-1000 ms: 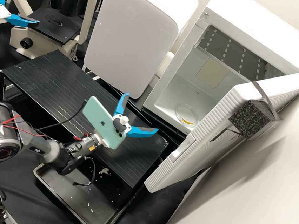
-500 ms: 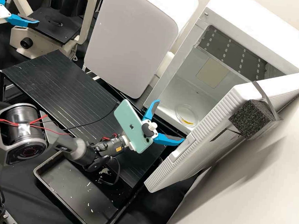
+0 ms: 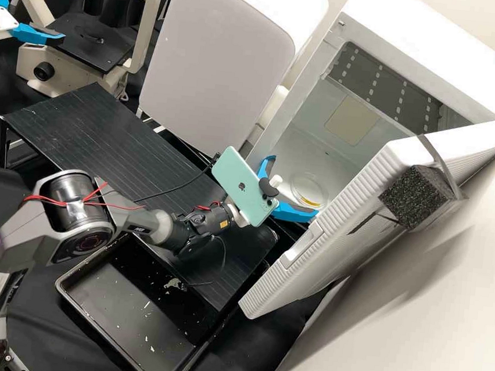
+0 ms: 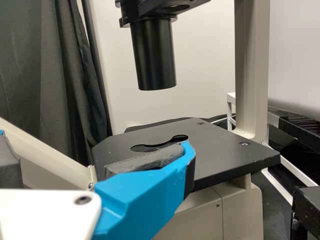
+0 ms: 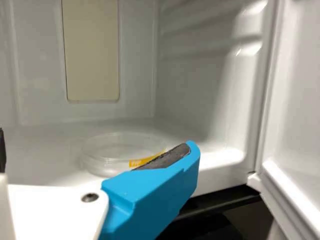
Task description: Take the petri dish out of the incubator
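Note:
At the incubator's (image 3: 424,51) opening, my right gripper (image 3: 294,187) stands open with its fingers spread, just in front of the petri dish (image 3: 307,185). The clear, round dish lies flat on the white chamber floor and bears a yellow strip on its side. In the right wrist view, the dish (image 5: 112,148) is beyond my right gripper (image 5: 97,147), with one blue finger overlapping its near edge; nothing is held. Over by the microscope, my left gripper (image 3: 42,13) is open and empty. The left wrist view has my left gripper (image 4: 95,142) before the microscope stage (image 4: 220,150).
The incubator door (image 3: 310,261) is swung open to the right of the right gripper, with a black foam block (image 3: 413,197) on it. Below the right arm are a slatted black platform (image 3: 106,137) and a dark tray (image 3: 129,320). A white appliance (image 3: 218,66) stands left of the incubator.
My right gripper, open throughout, has moved right from over the platform and then up to the incubator's opening. The left gripper and the dish have not moved.

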Robot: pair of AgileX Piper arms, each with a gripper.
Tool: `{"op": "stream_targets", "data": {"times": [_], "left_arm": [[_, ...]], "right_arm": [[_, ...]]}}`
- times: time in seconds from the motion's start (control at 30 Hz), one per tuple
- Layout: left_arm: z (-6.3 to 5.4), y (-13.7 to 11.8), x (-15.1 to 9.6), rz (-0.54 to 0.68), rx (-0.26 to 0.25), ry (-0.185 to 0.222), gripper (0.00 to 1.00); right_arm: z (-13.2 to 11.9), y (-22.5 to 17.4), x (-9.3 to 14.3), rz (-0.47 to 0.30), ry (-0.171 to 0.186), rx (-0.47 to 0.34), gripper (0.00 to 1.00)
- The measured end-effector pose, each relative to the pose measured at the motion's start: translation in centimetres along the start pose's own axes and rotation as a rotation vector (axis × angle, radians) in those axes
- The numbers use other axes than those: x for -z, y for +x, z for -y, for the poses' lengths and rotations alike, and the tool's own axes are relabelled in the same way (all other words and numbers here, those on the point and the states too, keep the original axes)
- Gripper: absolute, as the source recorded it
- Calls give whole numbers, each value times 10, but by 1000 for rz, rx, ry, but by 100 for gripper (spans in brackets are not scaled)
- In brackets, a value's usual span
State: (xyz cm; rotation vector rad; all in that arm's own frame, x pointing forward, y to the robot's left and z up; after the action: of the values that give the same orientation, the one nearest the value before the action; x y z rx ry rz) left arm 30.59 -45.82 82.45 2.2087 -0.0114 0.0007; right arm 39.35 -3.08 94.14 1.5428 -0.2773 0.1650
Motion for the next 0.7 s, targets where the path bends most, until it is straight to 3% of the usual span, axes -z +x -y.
{"op": "stream_targets", "data": {"times": [0.27, 0.7], "left_arm": [[0, 0, 0, 0, 0, 0, 100], [0, 0, 0, 0, 0, 0, 100]], "right_arm": [[3, 15, -7, 58, 2, 33, 100], [4, 37, -11, 67, 13, 35, 100]]}}
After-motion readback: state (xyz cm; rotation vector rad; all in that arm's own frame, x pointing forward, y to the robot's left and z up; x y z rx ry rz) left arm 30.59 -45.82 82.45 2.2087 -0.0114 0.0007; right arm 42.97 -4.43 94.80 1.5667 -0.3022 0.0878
